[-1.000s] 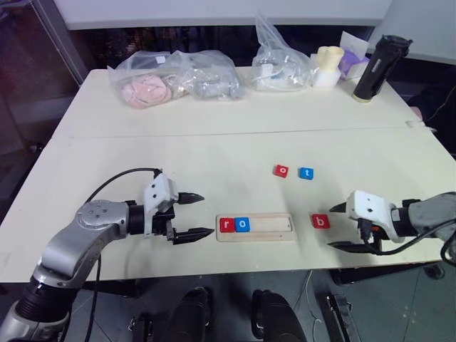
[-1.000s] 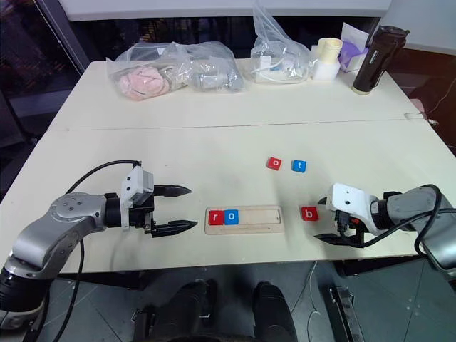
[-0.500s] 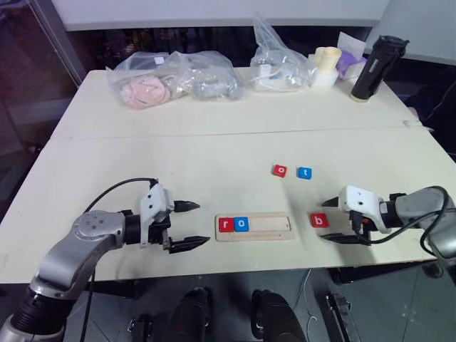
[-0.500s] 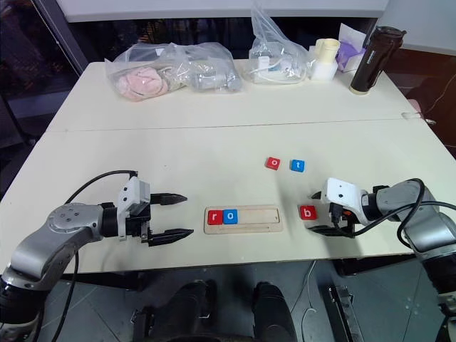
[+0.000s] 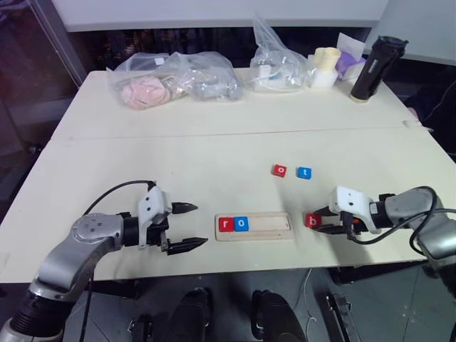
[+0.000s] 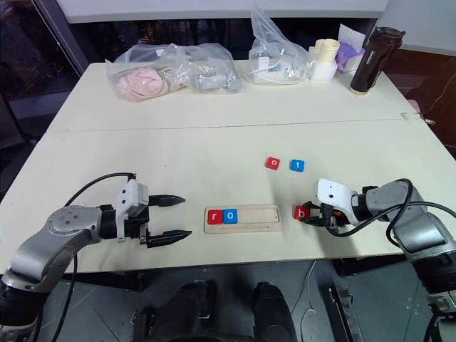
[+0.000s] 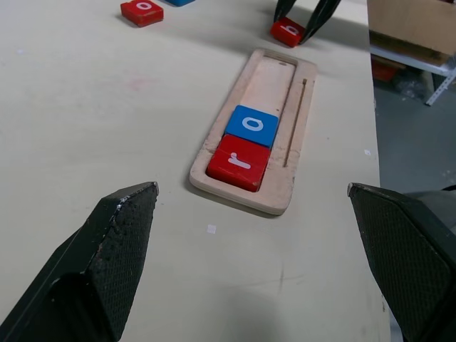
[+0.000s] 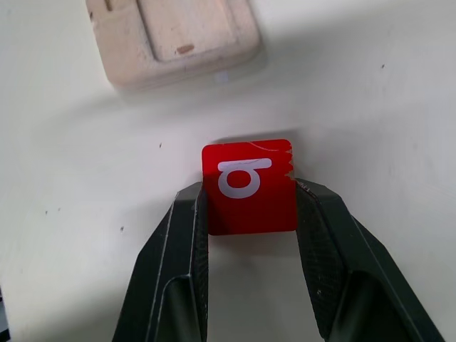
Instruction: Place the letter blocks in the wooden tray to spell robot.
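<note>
Red b block [image 8: 249, 187] pinched by right claw [image 8: 249, 214]

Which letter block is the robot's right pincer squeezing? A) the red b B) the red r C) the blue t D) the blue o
A: the right pincer has its two black fingers pressed on either side of the red b block, on the table just beyond the end of the wooden tray.

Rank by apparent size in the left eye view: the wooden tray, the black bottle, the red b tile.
1. Wooden tray and black bottle: alike; the bottle sits farther away, so their order is unsure.
2. Red b tile: clearly smallest.
</note>
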You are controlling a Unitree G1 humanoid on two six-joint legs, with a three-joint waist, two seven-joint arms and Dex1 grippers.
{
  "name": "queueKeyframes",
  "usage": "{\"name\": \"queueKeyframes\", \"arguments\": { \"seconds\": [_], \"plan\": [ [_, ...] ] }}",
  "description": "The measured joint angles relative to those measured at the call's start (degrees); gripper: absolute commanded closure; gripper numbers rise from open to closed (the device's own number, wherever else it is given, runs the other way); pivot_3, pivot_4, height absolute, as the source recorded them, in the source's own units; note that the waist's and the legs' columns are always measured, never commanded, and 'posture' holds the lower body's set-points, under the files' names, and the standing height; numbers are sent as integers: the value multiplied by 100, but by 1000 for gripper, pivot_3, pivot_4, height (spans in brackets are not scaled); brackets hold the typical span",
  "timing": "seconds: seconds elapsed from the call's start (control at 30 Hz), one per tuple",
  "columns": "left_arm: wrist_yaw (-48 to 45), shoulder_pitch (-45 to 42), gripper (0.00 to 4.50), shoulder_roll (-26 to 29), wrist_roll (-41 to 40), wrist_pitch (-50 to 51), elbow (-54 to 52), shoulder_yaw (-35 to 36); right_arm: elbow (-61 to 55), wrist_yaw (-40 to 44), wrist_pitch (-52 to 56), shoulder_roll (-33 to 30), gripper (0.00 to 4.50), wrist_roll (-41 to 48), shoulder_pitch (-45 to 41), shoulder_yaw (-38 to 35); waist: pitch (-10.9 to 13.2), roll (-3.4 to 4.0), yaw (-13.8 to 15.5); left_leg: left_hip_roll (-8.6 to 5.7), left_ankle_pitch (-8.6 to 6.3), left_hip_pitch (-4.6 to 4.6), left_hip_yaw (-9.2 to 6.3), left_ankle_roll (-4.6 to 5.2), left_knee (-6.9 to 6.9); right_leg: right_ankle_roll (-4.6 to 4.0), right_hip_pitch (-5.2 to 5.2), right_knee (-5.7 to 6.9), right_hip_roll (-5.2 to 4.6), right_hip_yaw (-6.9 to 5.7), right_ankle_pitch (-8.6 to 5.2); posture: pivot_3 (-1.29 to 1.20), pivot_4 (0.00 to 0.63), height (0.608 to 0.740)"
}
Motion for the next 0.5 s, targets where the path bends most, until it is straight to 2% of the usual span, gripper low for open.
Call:
{"name": "queueKeyframes", "arguments": {
  "seconds": [0.27,0.5],
  "plan": [
    [-60,50,0,-5,59,-141,28,0,-1289,125,730,104,3378,204,-492,166,-1,-1,21,2,-1,0,-1,-1,1,0,2,-1,-1,-1,0,0,150,738],
    [70,-158,0,-21,41,88,-37,-13,-1494,-104,1033,655,3378,63,-646,730,-1,-2,20,2,0,0,-2,-1,2,0,1,1,0,-2,0,0,150,738]
  ]
}}
